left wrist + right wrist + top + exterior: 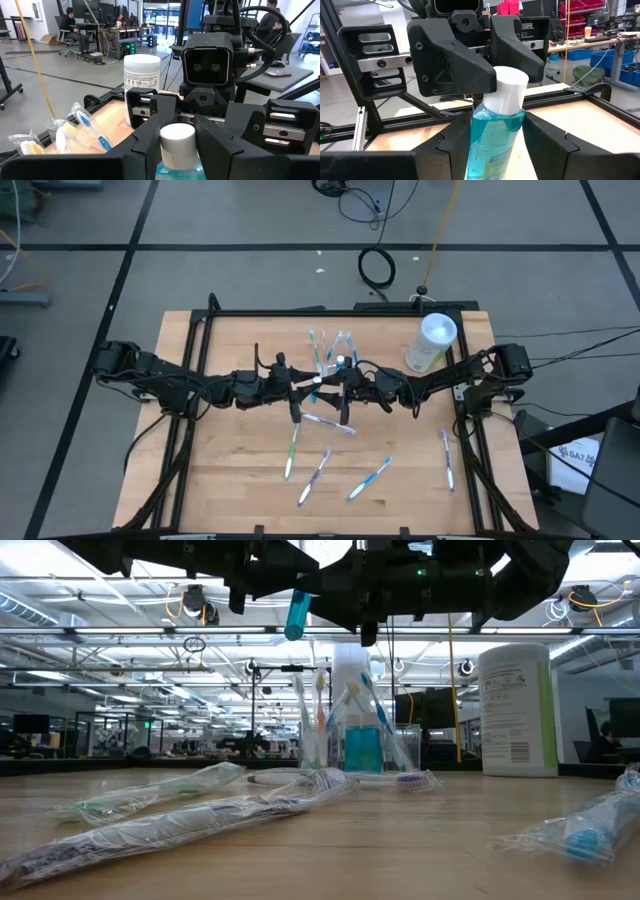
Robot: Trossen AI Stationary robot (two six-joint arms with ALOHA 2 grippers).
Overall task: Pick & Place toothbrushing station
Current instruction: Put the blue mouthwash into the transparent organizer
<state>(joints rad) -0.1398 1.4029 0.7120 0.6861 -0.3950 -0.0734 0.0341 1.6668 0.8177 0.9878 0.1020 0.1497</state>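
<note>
A small teal tube (492, 135) with a white cap (177, 142) hangs in the air over the table's middle; it also shows in the low view (297, 615). My left gripper (306, 387) and my right gripper (345, 385) meet there nose to nose, both shut on the tube. Behind them the clear cup (362, 730) stands on the table with several toothbrushes and a teal tube in it; it also shows in the high view (331, 355). Wrapped toothbrushes (292, 450) lie on the near half of the table. My left gripper pinches the tube's white cap (177, 135) between its two fingers, coming level from the table's left. The tube stands about upright, cap up, clear of the table. My right gripper has the tube's teal body (490, 125) below the cap between its two fingers (447, 145), coming level from the table's right. The body hangs down below the fingers.
A tall white cylindrical container (432, 340) stands at the far right; it also shows in the low view (517, 710). More wrapped toothbrushes lie at the near middle (368, 480) and near right (447, 455). A black frame (200, 320) borders the wooden table.
</note>
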